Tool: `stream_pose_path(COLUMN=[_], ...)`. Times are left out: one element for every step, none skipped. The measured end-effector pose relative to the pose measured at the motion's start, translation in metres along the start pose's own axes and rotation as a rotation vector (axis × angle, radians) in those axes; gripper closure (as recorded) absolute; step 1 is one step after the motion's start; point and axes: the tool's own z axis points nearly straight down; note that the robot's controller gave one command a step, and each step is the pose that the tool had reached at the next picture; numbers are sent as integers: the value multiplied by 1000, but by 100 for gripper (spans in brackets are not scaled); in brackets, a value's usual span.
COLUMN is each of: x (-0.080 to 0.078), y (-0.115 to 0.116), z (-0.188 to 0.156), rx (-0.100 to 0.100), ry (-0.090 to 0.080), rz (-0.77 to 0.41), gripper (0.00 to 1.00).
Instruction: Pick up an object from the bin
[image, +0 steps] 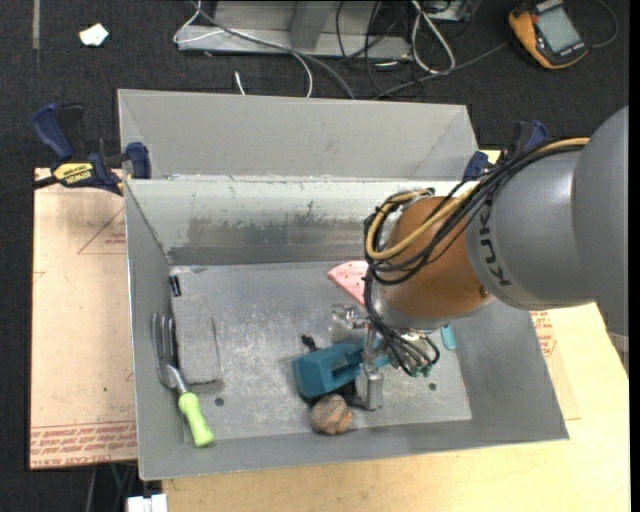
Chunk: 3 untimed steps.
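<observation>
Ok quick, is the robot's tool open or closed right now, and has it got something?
Tool: cannot be told. It is down right beside the teal block, with a brownish round lump close by.

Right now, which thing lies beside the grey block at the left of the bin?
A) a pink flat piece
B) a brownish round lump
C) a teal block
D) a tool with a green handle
D: the tool with a green handle lies just left of the grey block, near the left wall of the bin.
</observation>
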Motion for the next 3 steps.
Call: stream_pose_path(x=[31, 31, 34], y=[11, 11, 14], z=[9, 9, -55], rx=[-4, -4, -4], ry=[-6, -6, 5], rz=[211, 211, 245], gripper=[100, 100, 100])
